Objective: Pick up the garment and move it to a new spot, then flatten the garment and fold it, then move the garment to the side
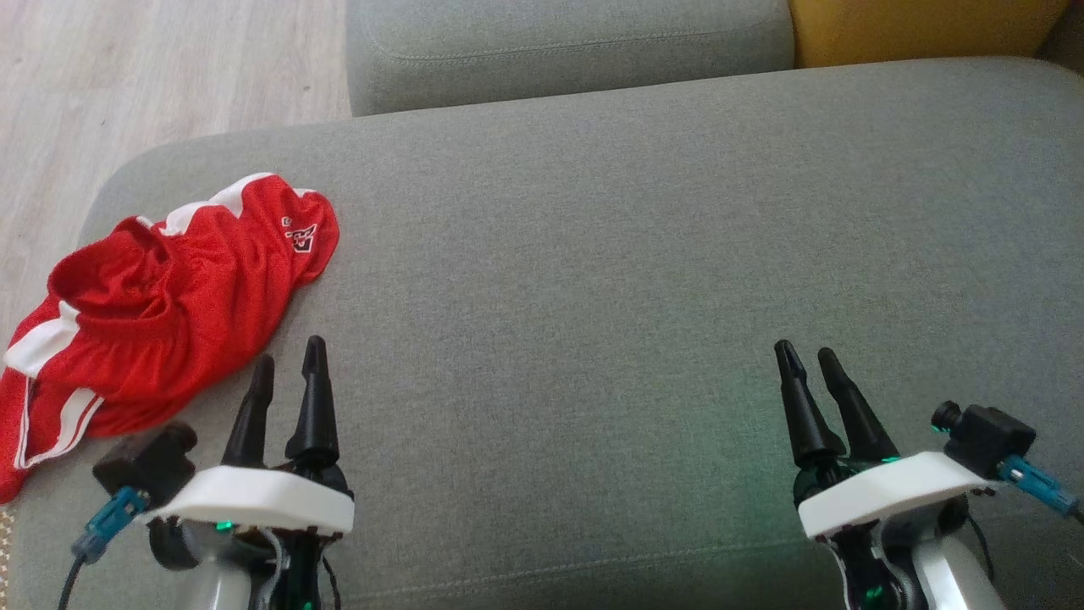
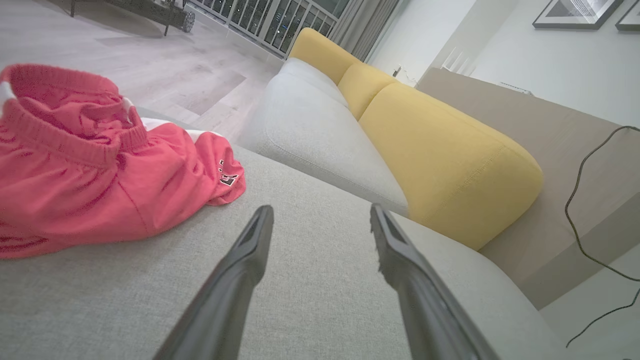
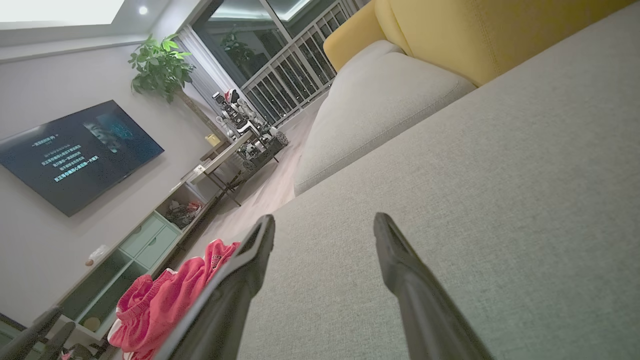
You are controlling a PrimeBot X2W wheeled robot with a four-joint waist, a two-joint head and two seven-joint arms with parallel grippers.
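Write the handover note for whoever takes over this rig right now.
Left gripper: open, empty, over the grey cushion, close beside the red shorts.
Right gripper: open, empty, over the cushion, well away from the shorts.
Shorts: crumpled in a heap at the cushion's left end, neither gripper touching them.
Done: nothing yet.
Left: pick up the shorts and move them, flatten, fold, set aside.

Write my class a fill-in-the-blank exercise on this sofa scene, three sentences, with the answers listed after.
1. The crumpled garment is ____ with white stripes.
2. The left hand and right hand stand open and hold ____.
3. The garment lies on the grey seat cushion, closer to the ____ hand.
Answers: red; nothing; left.
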